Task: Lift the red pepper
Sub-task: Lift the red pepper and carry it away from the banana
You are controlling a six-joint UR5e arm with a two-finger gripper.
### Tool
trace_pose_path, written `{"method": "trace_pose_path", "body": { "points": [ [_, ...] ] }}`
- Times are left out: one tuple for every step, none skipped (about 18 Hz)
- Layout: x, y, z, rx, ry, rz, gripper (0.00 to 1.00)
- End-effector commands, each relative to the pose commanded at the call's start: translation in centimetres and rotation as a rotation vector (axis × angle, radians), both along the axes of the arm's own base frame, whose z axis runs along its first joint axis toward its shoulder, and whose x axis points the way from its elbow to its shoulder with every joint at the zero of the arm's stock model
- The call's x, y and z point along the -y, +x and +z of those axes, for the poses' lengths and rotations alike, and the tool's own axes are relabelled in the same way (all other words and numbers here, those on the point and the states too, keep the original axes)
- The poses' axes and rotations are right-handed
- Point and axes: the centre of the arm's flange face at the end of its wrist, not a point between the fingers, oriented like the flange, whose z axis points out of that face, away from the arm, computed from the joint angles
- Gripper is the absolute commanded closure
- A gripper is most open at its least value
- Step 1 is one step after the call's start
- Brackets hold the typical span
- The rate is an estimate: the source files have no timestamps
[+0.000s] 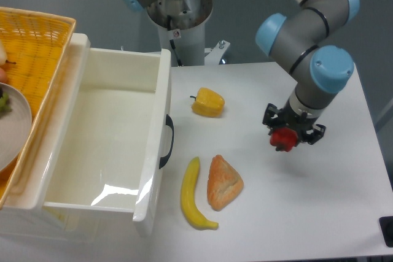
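one arm reaches in from the upper right of the frame; its hand (284, 135) is pinched on the red pepper (282, 138), at right of centre, above the white table (319, 213). the pepper is clear of the surface. elsewhere on the table: one yellow pepper (208, 102) at centre, one banana (193, 194) at lower centre, and one wedge of bread (223, 182) just beside the banana. one white bin (163, 90) fills the left half; one yellow basket (43, 47) with one plate (15, 133) overlaps its upper left. bare table lies right of and below the hand, up to the right edge.
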Motion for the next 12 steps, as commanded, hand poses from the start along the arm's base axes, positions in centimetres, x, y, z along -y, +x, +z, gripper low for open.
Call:
{"method": "trace_pose_path", "body": {
  "points": [
    [-0.2, -0.5, -0.1, -0.013, 0.004, -0.018, 0.85],
    [-0.5, -1.1, -0.1, -0.024, 0.011, -0.041, 0.85],
    [-0.6, -1.6, -0.1, -0.027, 0.010, -0.066, 0.85],
    [-0.7, -1.6, -0.3, -0.025, 0.008, -0.084, 0.85],
    [-0.7, -1.6, -0.6, -0.021, 0.006, -0.095, 0.85],
    [-0.7, -1.6, -0.8, -0.020, 0.004, -0.110, 0.85],
    [-0.6, -1.7, -0.9, -0.017, 0.001, -0.130, 0.85],
    [-0.5, -1.8, -1.0, -0.017, -0.008, -0.153, 0.85],
    [-0.4, -1.8, -1.1, -0.021, -0.023, -0.163, 0.85],
    [-0.3, -2.0, -1.1, -0.023, -0.024, -0.163, 0.85],
    [-0.2, -2.1, -1.1, -0.021, -0.025, -0.163, 0.85],
    [-0.1, -2.1, -1.1, -0.021, -0.025, -0.161, 0.85]
  ]
}}
